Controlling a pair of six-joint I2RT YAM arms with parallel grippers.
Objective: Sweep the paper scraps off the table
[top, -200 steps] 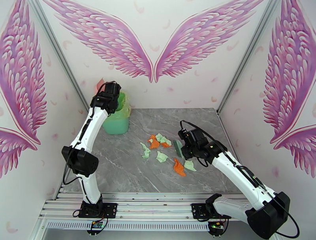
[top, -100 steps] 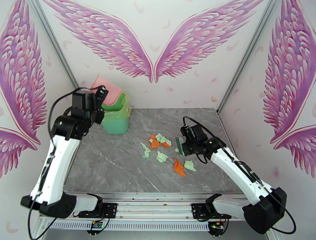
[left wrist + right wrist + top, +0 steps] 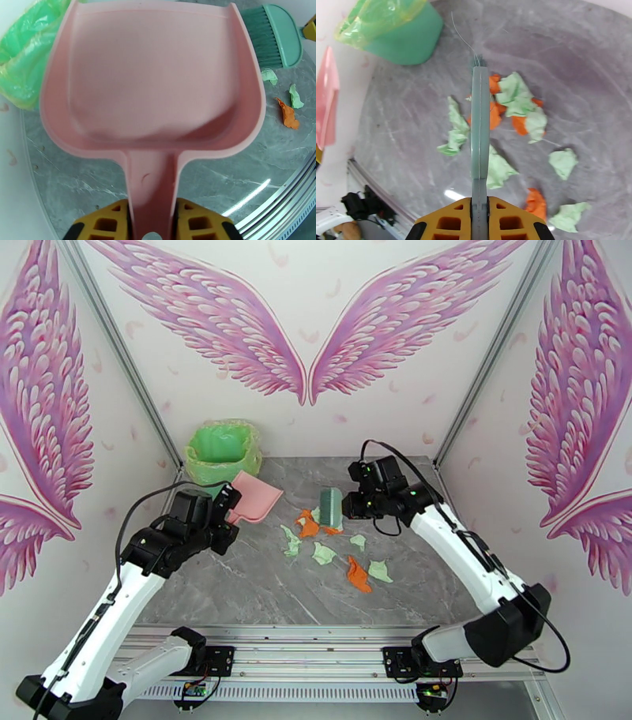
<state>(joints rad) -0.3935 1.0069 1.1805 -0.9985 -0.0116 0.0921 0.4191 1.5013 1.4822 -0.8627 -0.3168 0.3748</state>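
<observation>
Orange and mint paper scraps (image 3: 317, 526) lie scattered on the middle of the grey marble table (image 3: 237, 587), some bunched together (image 3: 513, 103), three loose ones further right (image 3: 288, 113). My left gripper (image 3: 223, 514) is shut on the handle of the pink dustpan (image 3: 255, 498), which hangs low to the left of the scraps, its mouth toward them. In the left wrist view the dustpan (image 3: 158, 79) is empty and its handle is clamped in the left gripper (image 3: 152, 215). My right gripper (image 3: 353, 504) is shut on the teal brush (image 3: 330, 507), held over the far part of the scraps (image 3: 480, 126).
A green bin (image 3: 221, 450) with a green liner stands in the far left corner, behind the dustpan. Silver rails (image 3: 316, 650) run along the near edge. Walls close in the table on the left, right and back.
My left arm swung the dustpan down from above the bin to the table left of the scraps. My right arm carried the brush from the right of the pile to its far side.
</observation>
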